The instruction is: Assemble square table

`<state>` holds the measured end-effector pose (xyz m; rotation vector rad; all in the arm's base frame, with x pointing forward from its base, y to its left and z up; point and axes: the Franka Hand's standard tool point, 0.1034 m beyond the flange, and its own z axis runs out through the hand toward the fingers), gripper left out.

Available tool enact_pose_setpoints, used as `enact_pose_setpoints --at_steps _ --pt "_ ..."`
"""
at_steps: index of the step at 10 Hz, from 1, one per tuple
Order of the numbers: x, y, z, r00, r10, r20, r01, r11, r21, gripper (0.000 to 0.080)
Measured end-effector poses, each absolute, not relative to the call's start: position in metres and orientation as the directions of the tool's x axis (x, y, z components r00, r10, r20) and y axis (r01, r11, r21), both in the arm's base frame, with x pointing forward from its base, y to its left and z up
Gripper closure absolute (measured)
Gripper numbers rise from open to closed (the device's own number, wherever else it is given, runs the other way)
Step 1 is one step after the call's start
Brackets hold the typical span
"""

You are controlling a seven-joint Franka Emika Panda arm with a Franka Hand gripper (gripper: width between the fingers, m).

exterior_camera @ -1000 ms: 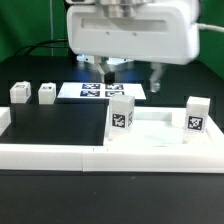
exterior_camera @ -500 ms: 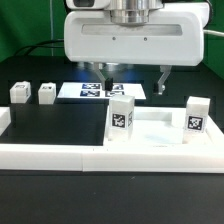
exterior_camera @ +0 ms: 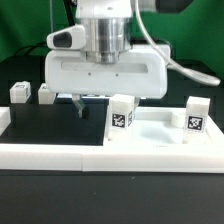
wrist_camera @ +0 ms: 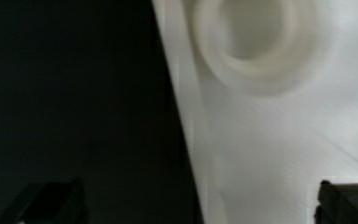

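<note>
Exterior view: the gripper hangs low at centre, jaws wide apart, holding nothing. The square tabletop lies at four o'clock. The first leg stands upright at its nine o'clock corner, the second leg at three o'clock. The third leg and fourth leg stand at ten o'clock.

Wrist view: the spread fingertips straddle the tabletop's edge. The corner socket is visible, with the black table alongside.
</note>
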<state>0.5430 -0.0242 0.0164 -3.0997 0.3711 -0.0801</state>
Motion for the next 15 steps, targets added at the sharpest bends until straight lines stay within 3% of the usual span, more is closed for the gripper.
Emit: enact_pose_setpoints --at_steps 4,6,7,8,9,12,15 --pt "0.542 -0.02 0.008 0.967 -0.25 0.039 -0.249 -0.968 -0.02 0.015" --pt "0.541 -0.02 0.008 0.967 -0.25 0.039 -0.25 -0.968 -0.02 0.0404" --pt "0.541 -0.021 0.008 0.967 -0.251 0.039 -0.25 -0.968 -0.02 0.0404" --pt "0.541 -0.021 0.008 0.967 -0.251 0.039 -0.25 -0.968 -0.02 0.0604" --pt "0.541 -0.02 0.008 0.97 -0.24 0.037 -0.239 -0.971 -0.018 0.0721" --pt "0.54 -0.021 0.008 0.984 -0.177 0.034 -0.176 -0.984 -0.011 0.0728" --pt "0.54 -0.033 0.013 0.99 0.138 0.028 0.137 -0.99 0.024 0.0737"
